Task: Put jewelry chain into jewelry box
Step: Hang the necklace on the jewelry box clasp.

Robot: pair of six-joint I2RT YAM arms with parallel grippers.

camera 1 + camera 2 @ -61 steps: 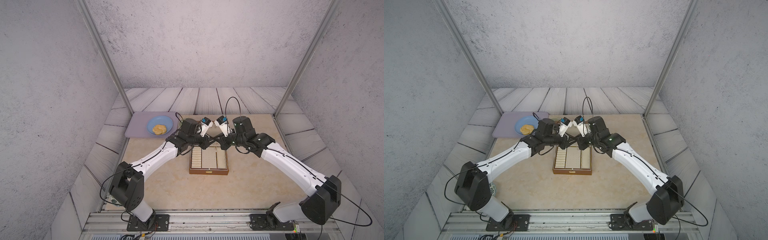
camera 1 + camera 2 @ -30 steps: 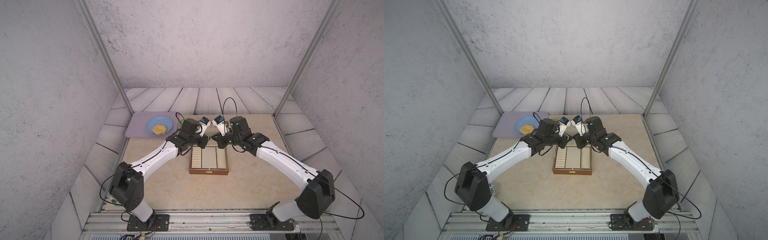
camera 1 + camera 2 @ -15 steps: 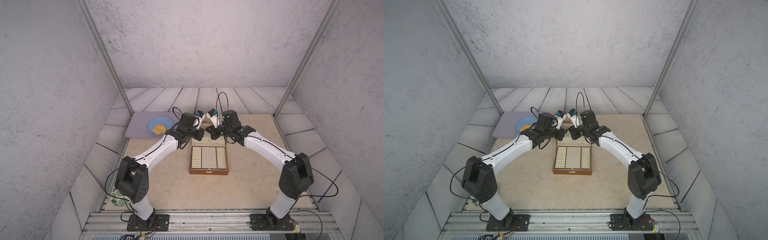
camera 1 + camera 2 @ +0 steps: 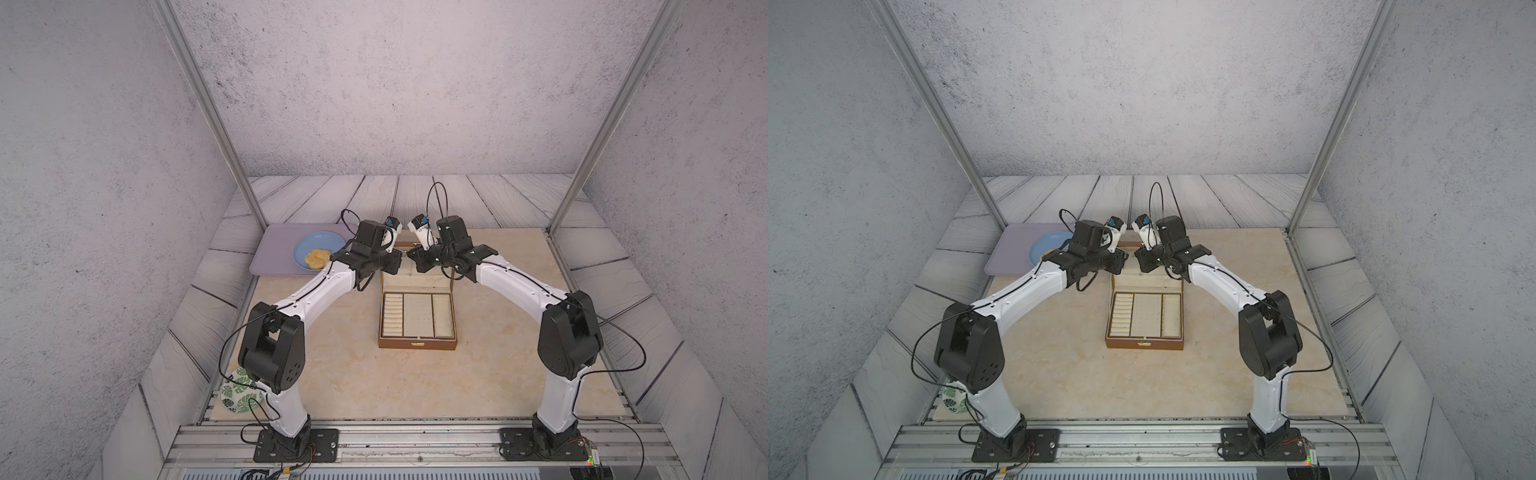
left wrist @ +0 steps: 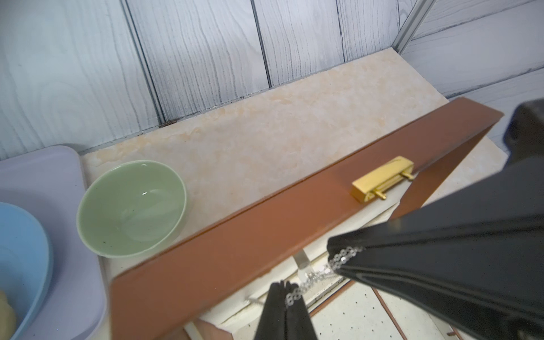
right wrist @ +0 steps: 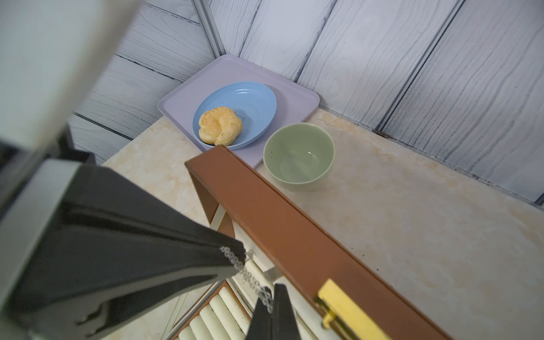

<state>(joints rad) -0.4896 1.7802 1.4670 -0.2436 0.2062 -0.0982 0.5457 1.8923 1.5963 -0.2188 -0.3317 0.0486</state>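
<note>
Far left on the beige bench [image 4: 332, 374], off-task: lilac rectangular tray [image 4: 274, 249] with a round blue plate [image 4: 320, 241] and a golden bun [image 4: 316, 258], then an empty pale-green ceramic bowl [image 5: 132, 206]. Next, left hand [image 5: 285, 291] pinched tight on one end of the thin silvery link chain [image 5: 313, 279]; right hand [image 6: 272, 293] clamped together on the other end. Stretched between both, off the bench, just in front of the raised lid [image 5: 265, 223] of the open brown cream-lined jewelry box [image 4: 395, 345]. Pickup done, roughly halfway by the look of it. Left to do: hang it on a hook inside the lid, let go, pull clear.
</note>
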